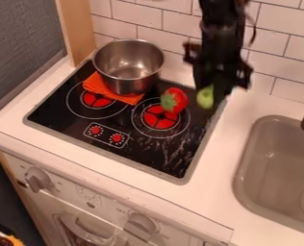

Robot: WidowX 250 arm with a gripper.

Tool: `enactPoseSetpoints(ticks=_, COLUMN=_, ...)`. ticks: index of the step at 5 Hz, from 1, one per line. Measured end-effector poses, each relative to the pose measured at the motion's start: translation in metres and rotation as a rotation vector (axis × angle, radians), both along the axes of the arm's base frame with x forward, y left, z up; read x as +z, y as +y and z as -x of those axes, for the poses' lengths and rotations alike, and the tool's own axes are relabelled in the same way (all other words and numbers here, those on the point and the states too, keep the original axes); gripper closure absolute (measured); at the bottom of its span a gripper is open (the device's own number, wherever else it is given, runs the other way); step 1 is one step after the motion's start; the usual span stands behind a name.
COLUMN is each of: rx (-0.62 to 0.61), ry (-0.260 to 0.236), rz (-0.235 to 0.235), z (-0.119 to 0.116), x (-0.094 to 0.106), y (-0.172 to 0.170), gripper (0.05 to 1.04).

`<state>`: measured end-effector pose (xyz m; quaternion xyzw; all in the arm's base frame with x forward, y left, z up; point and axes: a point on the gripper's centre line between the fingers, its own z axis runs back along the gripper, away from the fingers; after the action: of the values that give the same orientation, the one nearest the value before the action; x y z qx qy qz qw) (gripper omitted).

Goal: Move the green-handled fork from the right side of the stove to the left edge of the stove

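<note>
The black gripper hangs at the cooktop's two o'clock, by a green toy; whether it grips it, I cannot tell. A strawberry sits at the toy's nine o'clock, a steel pot on orange cloth at ten

Camera view: fixed, set above and out in front of the desk, looking down at a steep slant. Faces across the desk toward the tiled wall behind. Set askew: desk's front edge drops from left down to lower right. Middling close; whole outline of the stove fits in, left of and around center, while the sink gets cut by the right edge. Angle also takes in the cabinet front below, lower left, seen foreshortened from above.
</note>
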<state>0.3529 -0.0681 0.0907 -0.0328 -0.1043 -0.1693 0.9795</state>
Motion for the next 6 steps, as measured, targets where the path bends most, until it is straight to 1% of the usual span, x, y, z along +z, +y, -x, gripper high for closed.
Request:
enactPoseSetpoints(ticks=1, rx=0.059, ry=0.000, rz=0.008, z=0.031, x=0.008, y=0.035, gripper=0.726)
enactPoseSetpoints(ticks=2, rx=0.153, ry=0.096, rz=-0.048, z=0.060, x=-0.015, y=0.086, gripper=0.726)
enactPoseSetpoints(ticks=3, rx=0.243, ry=0.136, rz=-0.074, z=0.082, x=-0.028, y=0.135, gripper=0.726)
enactPoseSetpoints(ticks=4, rx=0.266, ry=0.148, rz=-0.097, z=0.094, x=-0.033, y=0.176, gripper=0.726)
enactPoseSetpoints(ticks=5, rx=0.266, ry=0.186, rz=-0.133, z=0.100, x=-0.043, y=0.204, gripper=0.726)
enactPoseSetpoints(ticks=6, rx=0.251, ry=0.229, rz=-0.155, z=0.093, x=-0.061, y=0.216, gripper=0.726)
